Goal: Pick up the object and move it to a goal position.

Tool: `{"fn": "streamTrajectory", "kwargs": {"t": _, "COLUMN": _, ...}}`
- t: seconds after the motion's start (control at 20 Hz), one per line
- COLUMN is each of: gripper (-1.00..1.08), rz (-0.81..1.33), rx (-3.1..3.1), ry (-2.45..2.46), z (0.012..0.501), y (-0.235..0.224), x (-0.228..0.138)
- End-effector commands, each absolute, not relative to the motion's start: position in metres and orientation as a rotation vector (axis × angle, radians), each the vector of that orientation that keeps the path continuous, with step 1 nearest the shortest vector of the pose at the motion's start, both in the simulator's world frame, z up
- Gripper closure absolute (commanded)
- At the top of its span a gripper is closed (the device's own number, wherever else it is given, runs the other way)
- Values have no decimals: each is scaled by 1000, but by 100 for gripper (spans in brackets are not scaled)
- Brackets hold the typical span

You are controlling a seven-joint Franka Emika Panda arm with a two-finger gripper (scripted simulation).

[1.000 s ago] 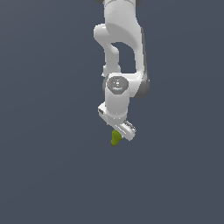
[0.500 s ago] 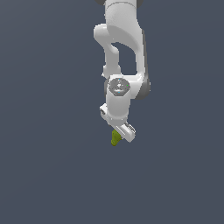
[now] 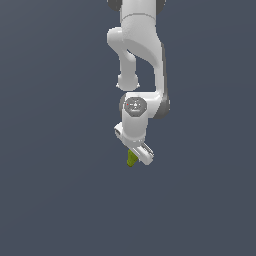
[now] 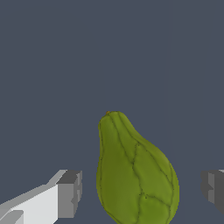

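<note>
Between the two grey fingertips [image 4: 70, 192] sat the object [image 4: 135, 175], a ribbed olive fruit, with clear gaps on both sides, so your gripper [image 4: 140, 190] stood wide and held nothing. Seen from the exterior view, the object [image 3: 131, 159] showed just under the white gripper [image 3: 140, 152]; whether it rested on a surface, you could not tell. Your risk lay in the shape: rounded, tapering flanks could squirt out if the pads closed off-centre or on the narrow end. An uneven closure could also have nudged it sideways first.
</note>
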State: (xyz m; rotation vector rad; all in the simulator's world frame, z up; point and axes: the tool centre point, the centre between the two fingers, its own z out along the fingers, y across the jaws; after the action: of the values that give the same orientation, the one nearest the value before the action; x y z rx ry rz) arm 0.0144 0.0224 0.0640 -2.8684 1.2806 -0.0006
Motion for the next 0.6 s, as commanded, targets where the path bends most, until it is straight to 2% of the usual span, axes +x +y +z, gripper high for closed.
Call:
{"fn": "streamTrajectory", "kwargs": {"t": 0.0, "gripper": -92, "rz": 0, "rx": -2868, "ry": 1283, "z": 51, "y": 22, "x": 14}}
{"fn": "streamTrajectory", "kwargs": {"t": 0.3, "gripper": -92, "rz": 0, "rx": -2868, "ry": 1283, "z": 41, "y": 23, "x": 15}}
{"fn": "streamTrajectory", "kwargs": {"t": 0.35, "gripper": 108, "rz": 0, "rx": -2868, "ry": 1283, "z": 41, "y": 23, "x": 15}}
{"fn": "streamTrajectory", "kwargs": {"t": 0.55, "gripper": 108, "rz": 0, "rx": -2868, "ry": 1283, "z": 41, "y": 23, "x": 15}}
